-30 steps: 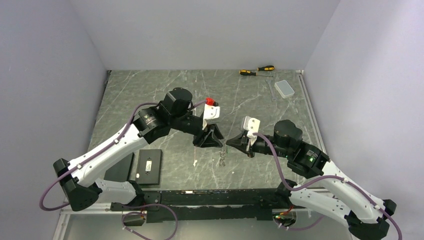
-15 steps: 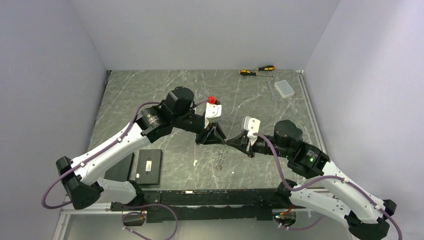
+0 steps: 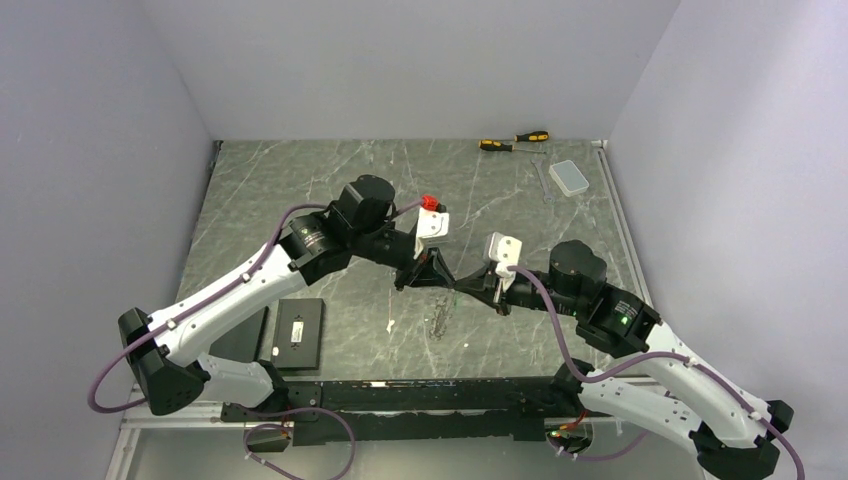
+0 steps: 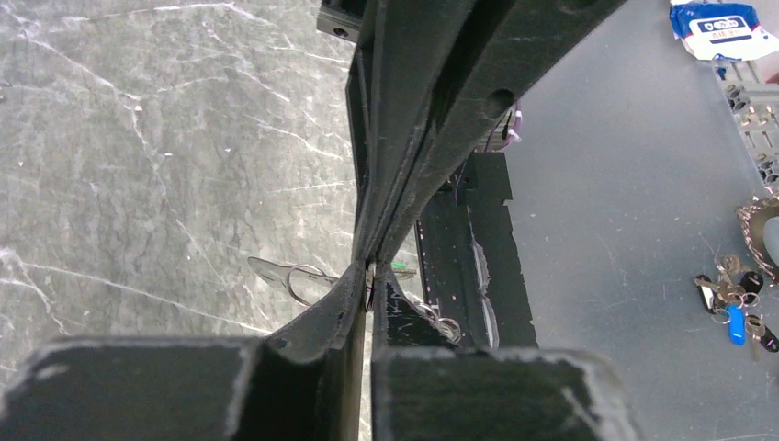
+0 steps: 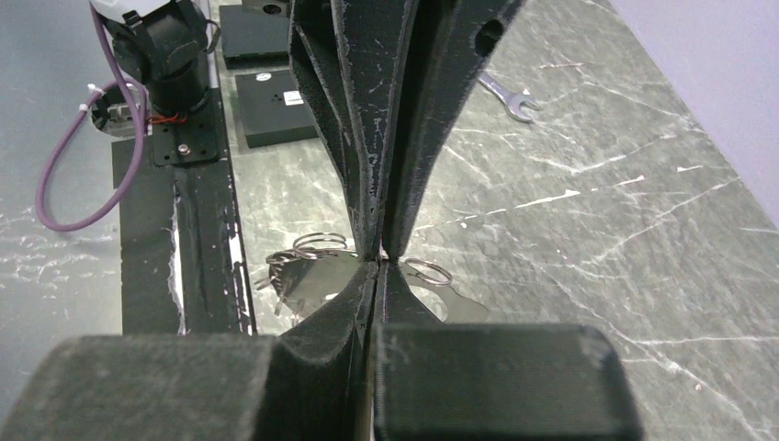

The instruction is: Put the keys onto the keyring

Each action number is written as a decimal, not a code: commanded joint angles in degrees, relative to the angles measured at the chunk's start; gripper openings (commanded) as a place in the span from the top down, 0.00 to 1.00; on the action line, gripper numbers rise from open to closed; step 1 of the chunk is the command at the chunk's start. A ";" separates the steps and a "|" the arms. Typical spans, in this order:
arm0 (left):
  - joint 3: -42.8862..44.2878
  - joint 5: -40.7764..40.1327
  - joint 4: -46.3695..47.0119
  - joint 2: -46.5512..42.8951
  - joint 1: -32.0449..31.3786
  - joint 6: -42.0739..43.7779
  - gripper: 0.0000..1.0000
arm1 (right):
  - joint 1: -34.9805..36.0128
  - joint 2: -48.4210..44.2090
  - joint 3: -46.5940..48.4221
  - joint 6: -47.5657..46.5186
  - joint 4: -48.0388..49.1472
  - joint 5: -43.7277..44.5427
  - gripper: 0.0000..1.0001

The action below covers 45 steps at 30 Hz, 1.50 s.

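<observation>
My two grippers meet tip to tip above the middle of the table. The right gripper (image 3: 459, 288) (image 5: 378, 262) is shut on a thin silver wire keyring (image 5: 427, 271). Further ring coils (image 5: 321, 242) and small keys (image 3: 437, 320) dangle from it. The left gripper (image 3: 441, 283) (image 4: 369, 280) has its jaws almost together on a thin silver strip. The green head of the key (image 4: 398, 268) pokes out beside one finger. A wire ring (image 4: 308, 280) shows on the other side. The pinch point itself is mostly hidden by the fingers.
Two flat black boxes (image 3: 300, 333) lie at the near left beside the left arm. Yellow-and-black screwdrivers (image 3: 515, 142), a silver wrench (image 3: 541, 178) and a clear box (image 3: 570, 177) sit at the far right. Another key bunch (image 4: 735, 303) lies off the table.
The left gripper has moved right until it meets the right gripper's tips, and its jaws have narrowed from open to nearly together. The dangling keys swung slightly left. The right arm has stayed put.
</observation>
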 commanded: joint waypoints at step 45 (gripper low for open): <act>-14.18 -4.17 28.71 -12.32 -0.53 -15.02 1.00 | 0.28 -6.13 -7.56 8.41 16.11 4.18 0.77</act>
